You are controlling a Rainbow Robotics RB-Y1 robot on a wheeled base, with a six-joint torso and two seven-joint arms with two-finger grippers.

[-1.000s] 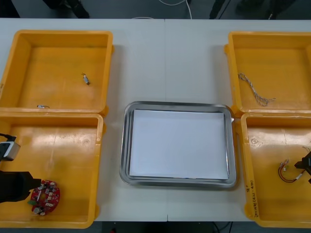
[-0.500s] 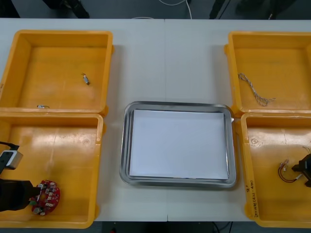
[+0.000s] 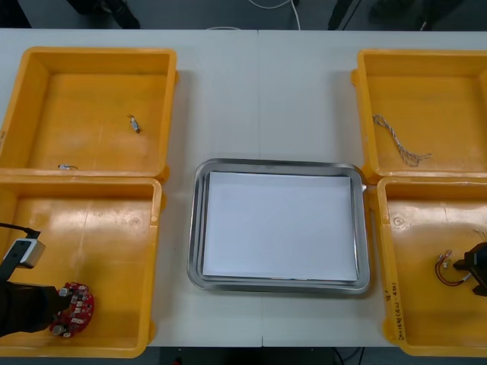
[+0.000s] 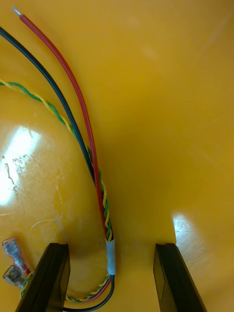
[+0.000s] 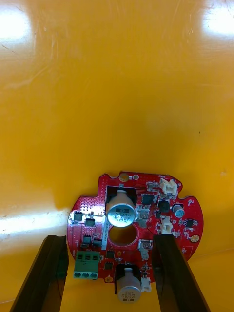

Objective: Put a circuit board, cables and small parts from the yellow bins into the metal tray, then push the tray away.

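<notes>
In the lower left of my front view, the left gripper (image 3: 52, 307) and the wrist behind it read as one blunt, matte black bulk. A small pale grey box (image 3: 25, 252) with a dark face sits on it, and a thin black cable (image 3: 15, 227) curls out of that box. At the lower right edge, the right gripper (image 3: 468, 268) is a small angular black shape. On my wrist cameras, the left fingers (image 5: 54, 273) and right fingers (image 4: 170, 278) are flat black slabs with squared tips and faintly lighter edges.
</notes>
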